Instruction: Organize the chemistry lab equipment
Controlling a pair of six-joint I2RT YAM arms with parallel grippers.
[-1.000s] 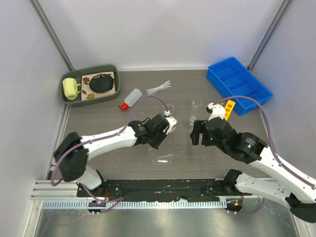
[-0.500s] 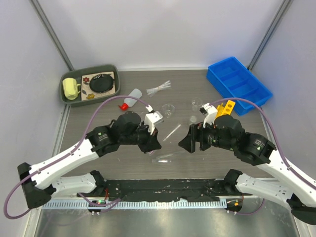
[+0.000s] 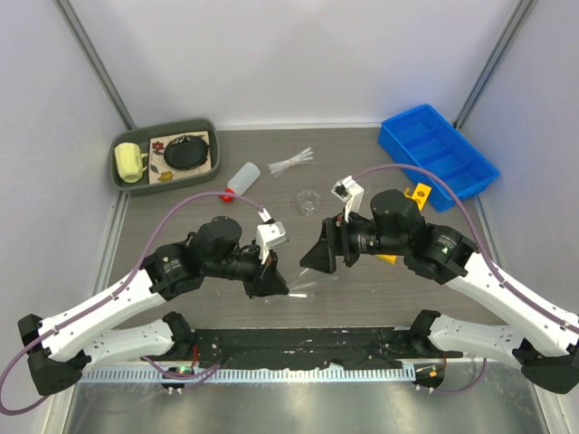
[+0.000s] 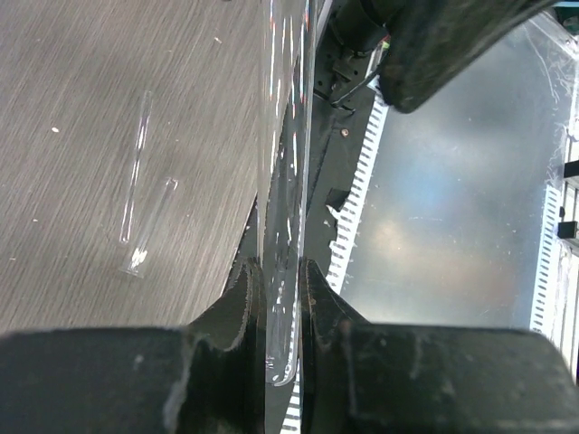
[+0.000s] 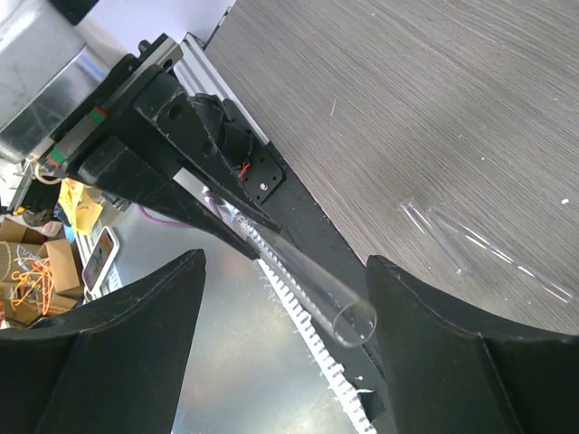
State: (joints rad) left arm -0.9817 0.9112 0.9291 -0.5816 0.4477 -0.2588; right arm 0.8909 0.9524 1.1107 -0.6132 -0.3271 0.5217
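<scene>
Two grippers are meeting over the near middle of the table (image 3: 181, 226), well above the surface. The left gripper (image 4: 280, 280) is clamping its jaws on the closed end of a clear glass tube (image 4: 282, 136) and pointing the open end across. That seems meant to leave the free length for the other arm to take. The right gripper (image 5: 285, 353) is waiting with its jaws wide apart, and in the right wrist view the tube's open mouth is lying between the two fingers without touching them. I judge a handover to be in progress and the grip not yet made.

Just below them, two more loose tubes (image 5: 452, 237) are lying flat on the table. Further back, one small beaker (image 3: 309, 201) is standing upright, apparently empty. The yellow rack (image 3: 419, 193) is showing behind the right arm, which is hiding most of it, so I cannot tell what its holes are holding.

Beyond that, the squeeze bottle (image 3: 242, 177) is lying on its side and the thin pipettes (image 3: 291, 163) are lying scattered. At the far right, the blue bin (image 3: 425, 149) is showing bare compartments. At the far left, the green tray (image 3: 167, 184) is holding a yellow mug (image 3: 129, 163) and a round black object (image 3: 188, 152).
</scene>
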